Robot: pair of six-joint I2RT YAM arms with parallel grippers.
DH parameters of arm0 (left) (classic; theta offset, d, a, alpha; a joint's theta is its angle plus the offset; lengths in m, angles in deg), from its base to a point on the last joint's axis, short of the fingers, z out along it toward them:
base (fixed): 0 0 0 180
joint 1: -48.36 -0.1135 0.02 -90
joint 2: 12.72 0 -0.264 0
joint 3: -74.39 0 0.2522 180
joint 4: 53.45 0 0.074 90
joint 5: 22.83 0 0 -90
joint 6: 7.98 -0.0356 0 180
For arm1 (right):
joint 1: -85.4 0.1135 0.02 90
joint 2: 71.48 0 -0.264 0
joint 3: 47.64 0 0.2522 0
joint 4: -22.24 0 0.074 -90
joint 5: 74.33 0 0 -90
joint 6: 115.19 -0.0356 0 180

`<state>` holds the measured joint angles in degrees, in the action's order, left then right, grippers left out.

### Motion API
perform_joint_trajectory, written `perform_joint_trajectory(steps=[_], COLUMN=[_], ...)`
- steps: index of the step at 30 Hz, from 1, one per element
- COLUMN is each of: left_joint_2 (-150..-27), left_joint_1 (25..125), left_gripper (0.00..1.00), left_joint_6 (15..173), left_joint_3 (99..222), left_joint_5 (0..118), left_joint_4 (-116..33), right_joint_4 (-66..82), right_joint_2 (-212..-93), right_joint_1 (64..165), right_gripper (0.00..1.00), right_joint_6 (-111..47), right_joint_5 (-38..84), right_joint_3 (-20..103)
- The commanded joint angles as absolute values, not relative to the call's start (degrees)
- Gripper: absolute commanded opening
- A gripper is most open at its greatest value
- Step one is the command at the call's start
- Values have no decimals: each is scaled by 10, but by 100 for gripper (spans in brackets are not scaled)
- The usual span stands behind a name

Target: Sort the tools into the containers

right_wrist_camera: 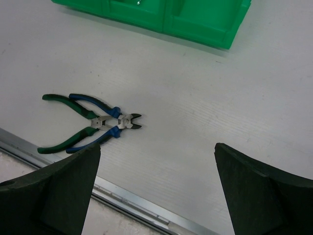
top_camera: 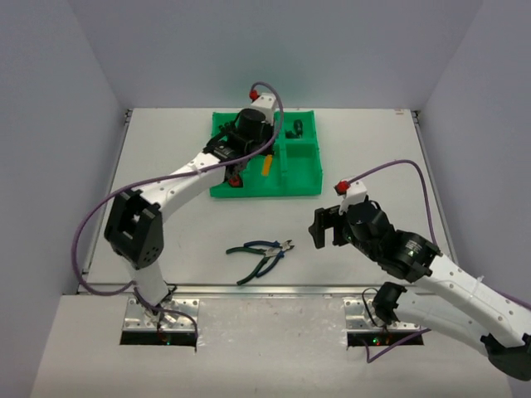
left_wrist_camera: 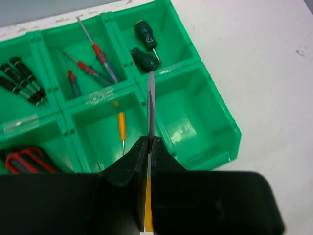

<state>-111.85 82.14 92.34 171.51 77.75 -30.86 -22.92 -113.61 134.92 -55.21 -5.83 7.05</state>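
Sorting looks nearly done: most tools (left_wrist_camera: 90, 66) lie grouped in the green tray (left_wrist_camera: 230, 139). The left gripper (left_wrist_camera: 149, 143), over the tray, is clamped tight on an orange-handled tool with a flat grey blade. Its wrist view shows this, and the handle can be seen from above too. Two pliers (right_wrist_camera: 100, 122) lie unsorted on the table (right_wrist_camera: 205, 88), touching each other. They are clearest in the right wrist view, where the right gripper (right_wrist_camera: 156, 152) hangs spread wide, holding nothing.
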Motion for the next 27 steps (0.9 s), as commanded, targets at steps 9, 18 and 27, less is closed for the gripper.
perform_joint_trajectory(steps=[9, 18, 27], left_joint_2=[-1216, -1237, -1245], left_joint_1=[803, 802, 802], left_gripper=[0, 0, 35], left_joint_6=[738, 708, 700], left_joint_3=[1723, 1653, 1656], left_joint_5=[713, 713, 773], left_joint_4=[-479, -530, -512], right_joint_4=[-268, -268, -258], right_joint_2=[-1090, -1097, -1106], right_joint_1=[1348, 1348, 1348], right_gripper=[99, 99, 99], right_joint_6=[-529, -527, -522], right_joint_5=[-94, -85, -75], right_joint_3=[90, 97, 102])
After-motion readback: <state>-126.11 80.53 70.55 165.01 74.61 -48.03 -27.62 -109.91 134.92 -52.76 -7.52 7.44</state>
